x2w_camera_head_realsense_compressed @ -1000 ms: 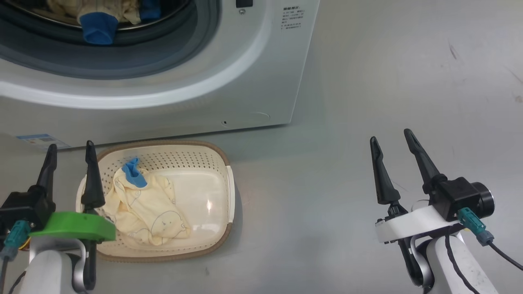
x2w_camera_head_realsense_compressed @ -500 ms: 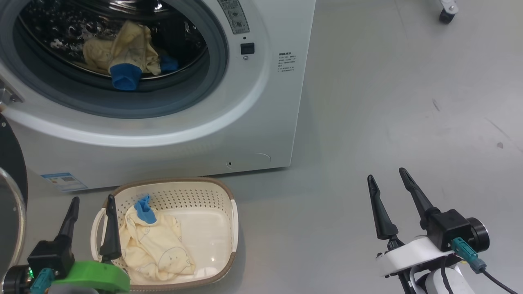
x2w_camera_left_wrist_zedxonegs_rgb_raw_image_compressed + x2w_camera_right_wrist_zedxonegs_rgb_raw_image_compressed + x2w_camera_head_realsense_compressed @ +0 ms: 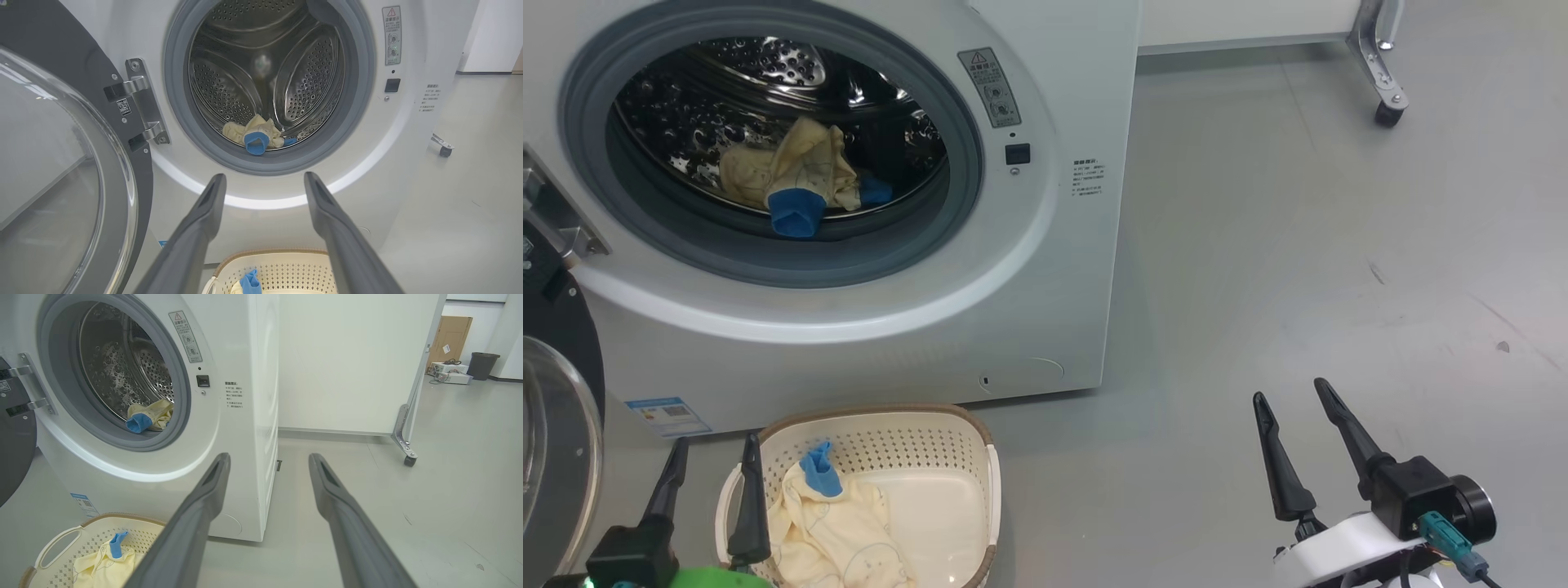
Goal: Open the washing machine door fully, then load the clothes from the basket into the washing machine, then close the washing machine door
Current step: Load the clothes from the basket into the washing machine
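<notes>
The white washing machine (image 3: 1062, 269) stands with its door (image 3: 556, 425) swung open to the left, black rim and glass showing (image 3: 61, 171). One pale yellow garment with a blue cuff (image 3: 796, 175) lies in the steel drum (image 3: 255, 134) (image 3: 147, 414). A second garment (image 3: 829, 527) lies in the cream basket (image 3: 968, 429) on the floor before the machine (image 3: 102, 559). My left gripper (image 3: 715, 453) is open and empty at the basket's left rim. My right gripper (image 3: 1290, 392) is open and empty over bare floor, well right of the basket.
A white panel on a castor (image 3: 1384, 110) stands behind the machine to the right. The grey floor (image 3: 1298, 245) spreads to the right. In the right wrist view a cardboard box (image 3: 449, 339) and a dark bin (image 3: 482, 365) sit far back.
The head camera has tilted upward, so the drum, door and castor have come into view and basket and grippers sit lower. Both grippers stay open; the clothes have not moved.
</notes>
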`<state>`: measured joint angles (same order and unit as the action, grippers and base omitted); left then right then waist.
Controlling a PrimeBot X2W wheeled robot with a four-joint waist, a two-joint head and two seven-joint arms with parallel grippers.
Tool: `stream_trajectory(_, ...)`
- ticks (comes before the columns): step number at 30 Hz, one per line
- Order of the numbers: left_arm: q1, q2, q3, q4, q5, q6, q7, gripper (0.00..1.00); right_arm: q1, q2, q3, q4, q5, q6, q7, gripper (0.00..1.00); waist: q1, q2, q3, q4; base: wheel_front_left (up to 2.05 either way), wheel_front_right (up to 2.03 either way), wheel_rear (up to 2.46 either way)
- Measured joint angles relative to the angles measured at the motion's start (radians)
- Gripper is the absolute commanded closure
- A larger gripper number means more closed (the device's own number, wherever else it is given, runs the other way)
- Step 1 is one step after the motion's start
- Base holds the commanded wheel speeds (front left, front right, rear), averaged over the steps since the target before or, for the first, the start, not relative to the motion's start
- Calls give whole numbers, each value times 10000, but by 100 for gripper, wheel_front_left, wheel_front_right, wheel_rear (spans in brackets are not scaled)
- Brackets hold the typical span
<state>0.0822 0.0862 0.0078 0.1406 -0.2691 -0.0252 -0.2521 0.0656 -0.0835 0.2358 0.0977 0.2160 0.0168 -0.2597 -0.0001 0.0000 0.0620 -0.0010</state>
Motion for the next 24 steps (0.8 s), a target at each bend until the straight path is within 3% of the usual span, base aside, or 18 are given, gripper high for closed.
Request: stream_trajectory(24,688,-4,-13,-815,67,107,0,0,396,33,-44,-230,-73,27,2,0,0,0,-344,-110,0,0,0)
